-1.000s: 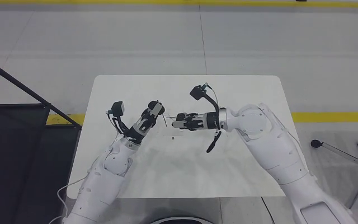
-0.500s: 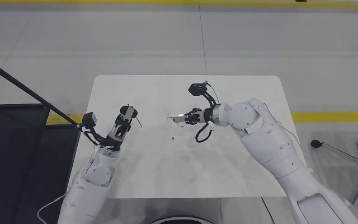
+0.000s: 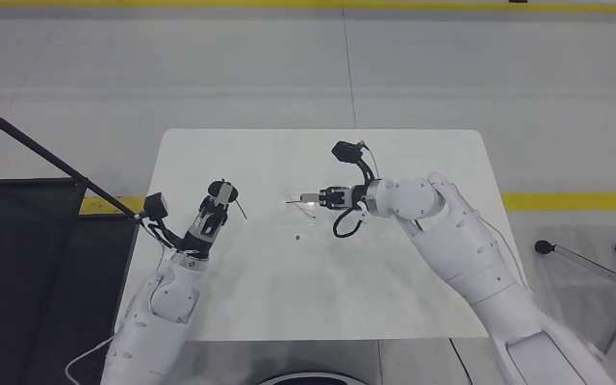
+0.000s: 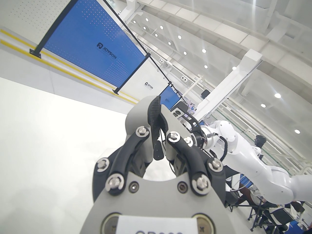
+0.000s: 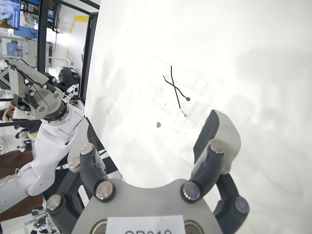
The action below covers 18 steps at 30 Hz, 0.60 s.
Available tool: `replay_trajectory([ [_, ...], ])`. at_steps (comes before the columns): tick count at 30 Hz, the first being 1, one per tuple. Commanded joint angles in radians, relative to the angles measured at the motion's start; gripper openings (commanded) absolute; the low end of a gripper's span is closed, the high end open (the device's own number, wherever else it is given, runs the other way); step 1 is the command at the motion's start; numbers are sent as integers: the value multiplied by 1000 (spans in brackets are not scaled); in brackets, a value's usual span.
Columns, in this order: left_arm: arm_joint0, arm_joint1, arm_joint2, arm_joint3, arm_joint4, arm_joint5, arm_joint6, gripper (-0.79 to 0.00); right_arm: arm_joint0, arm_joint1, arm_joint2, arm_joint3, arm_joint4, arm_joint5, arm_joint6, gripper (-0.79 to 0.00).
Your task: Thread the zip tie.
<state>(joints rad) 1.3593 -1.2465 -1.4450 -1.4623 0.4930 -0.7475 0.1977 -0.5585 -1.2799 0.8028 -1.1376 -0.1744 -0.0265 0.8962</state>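
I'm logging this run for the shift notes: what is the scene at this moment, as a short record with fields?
Surface: white table
Left tool: shut on a thin black strand, over the table's left side, tilted upward
Right tool: open, above the table
On table: crossed black strands ahead of the right tool, with a small speck nearby
Threading: no closed loop visible

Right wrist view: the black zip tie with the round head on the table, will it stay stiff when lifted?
The zip tie looks thread-thin and wavy, so it probably flops and weighs little. Seemingly flat on the table, it may slide rather than lift.
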Motion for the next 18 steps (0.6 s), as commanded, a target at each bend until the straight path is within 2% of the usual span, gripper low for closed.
replay_trajectory([
  [1, 6, -3, 5, -3, 38, 9, 31, -785, 11, -7, -9, 35, 3, 10, -5, 0],
  [6, 11, -8, 17, 2, 70, 11, 74, -785, 51, -37, -48, 139, 28, 10, -7, -68],
  [12, 12, -9, 20, 4, 74, 11, 81, -785, 103, -79, -97, 262, 50, -6, -15, -256],
  [18, 12, -9, 20, 4, 74, 11, 81, -785, 139, -112, -122, 353, 66, -35, -19, -409],
])
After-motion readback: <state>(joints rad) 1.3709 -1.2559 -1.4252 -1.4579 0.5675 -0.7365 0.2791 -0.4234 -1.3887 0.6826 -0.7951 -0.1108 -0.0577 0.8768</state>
